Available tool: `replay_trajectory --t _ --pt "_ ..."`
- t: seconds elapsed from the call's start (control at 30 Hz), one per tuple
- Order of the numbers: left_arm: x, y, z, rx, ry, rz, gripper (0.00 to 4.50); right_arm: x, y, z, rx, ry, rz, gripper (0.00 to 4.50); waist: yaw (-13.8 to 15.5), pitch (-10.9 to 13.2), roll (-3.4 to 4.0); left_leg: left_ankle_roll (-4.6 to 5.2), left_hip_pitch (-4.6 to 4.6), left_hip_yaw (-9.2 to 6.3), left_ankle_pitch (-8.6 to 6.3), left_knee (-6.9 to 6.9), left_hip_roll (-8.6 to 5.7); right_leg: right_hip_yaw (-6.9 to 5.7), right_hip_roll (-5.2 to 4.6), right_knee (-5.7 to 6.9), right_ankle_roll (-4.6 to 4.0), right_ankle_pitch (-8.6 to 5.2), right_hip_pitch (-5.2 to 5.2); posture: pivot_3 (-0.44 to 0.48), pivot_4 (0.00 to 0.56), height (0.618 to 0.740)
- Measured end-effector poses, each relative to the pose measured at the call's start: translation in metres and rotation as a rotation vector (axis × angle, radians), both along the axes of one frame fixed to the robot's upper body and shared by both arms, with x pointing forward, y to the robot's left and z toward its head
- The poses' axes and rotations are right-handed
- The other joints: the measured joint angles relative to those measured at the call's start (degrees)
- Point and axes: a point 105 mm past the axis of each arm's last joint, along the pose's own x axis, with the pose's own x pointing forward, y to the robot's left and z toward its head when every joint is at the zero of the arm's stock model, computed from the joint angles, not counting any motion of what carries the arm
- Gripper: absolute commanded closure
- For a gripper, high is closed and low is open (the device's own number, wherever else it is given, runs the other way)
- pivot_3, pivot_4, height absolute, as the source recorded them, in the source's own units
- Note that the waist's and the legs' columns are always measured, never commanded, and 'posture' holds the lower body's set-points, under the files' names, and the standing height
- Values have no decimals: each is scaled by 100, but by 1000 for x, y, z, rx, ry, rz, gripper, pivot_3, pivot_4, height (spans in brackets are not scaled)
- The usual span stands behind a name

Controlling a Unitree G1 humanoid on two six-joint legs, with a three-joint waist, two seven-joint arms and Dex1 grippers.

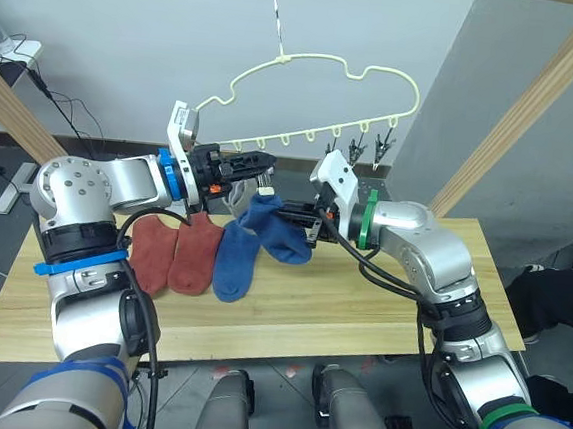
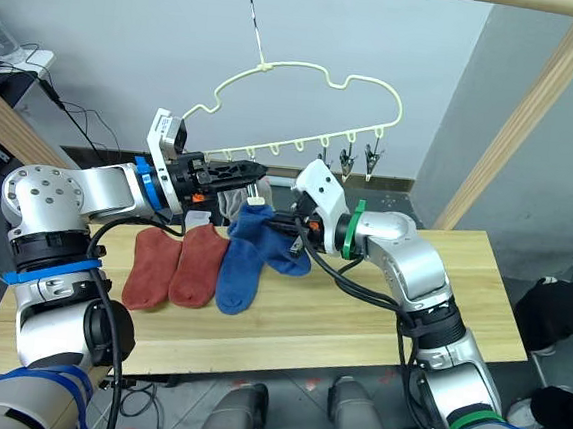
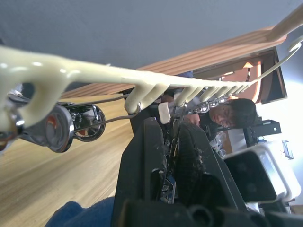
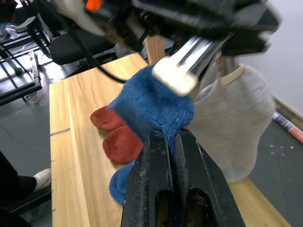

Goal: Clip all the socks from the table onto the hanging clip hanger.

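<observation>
The pale-yellow clip hanger [image 1: 320,62] hangs over the table [image 1: 358,311]. My left gripper [image 1: 264,161] is shut on a silver clip [image 4: 182,75] on its lower bar, which it holds just above a blue sock [image 1: 280,229]. My right gripper [image 1: 291,217] is shut on that blue sock and holds it up under the clip. A grey sock [image 4: 227,123] hangs behind them. Another blue sock [image 1: 234,260] lies flat on the table beside two rust-red socks [image 1: 150,253] [image 1: 195,255].
Three bare clips [image 1: 369,147] hang at the hanger's right end. Slanted wooden frame poles stand at the right [image 1: 521,115] and the left [image 1: 14,115]. A person's dark-clad leg [image 1: 556,288] is beyond the table's right end. Cables lie on the floor behind.
</observation>
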Motion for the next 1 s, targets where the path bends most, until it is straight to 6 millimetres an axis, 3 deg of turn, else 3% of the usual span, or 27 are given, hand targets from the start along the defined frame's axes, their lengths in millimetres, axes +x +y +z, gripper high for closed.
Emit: replay_trajectory --t 0.5,0.57,0.6,0.93,1.0 --pt "0 -3 -1 13 -36 -5 4286 -10 -1 9 56 85 34 4450 -1 0 0 0 -2 0 0 0 0 0 -4 0 -4 3 0 -63 239 740" --pt "-1 -2 0 12 -39 -7 3580 -10 0 9 57 82 31 4500 -1 0 0 0 -2 0 0 0 0 0 -3 0 -4 3 -1 -62 240 740" --pt "-1 -1 0 12 -43 -7 3460 -10 0 9 57 81 31 4500 -1 0 0 0 -2 0 0 0 0 -1 -3 0 -4 3 -1 -62 240 740" --pt "-6 -3 0 -3 -38 -43 471 -5 -1 8 58 70 4 4500 -2 0 0 0 -4 0 0 1 -1 -1 -2 0 -4 2 -2 -63 242 740" --pt "-5 -1 1 7 -49 -33 36 -3 -1 7 53 64 -11 4500 -2 0 0 0 -4 1 0 1 0 0 -2 0 -4 2 -3 -63 242 740"
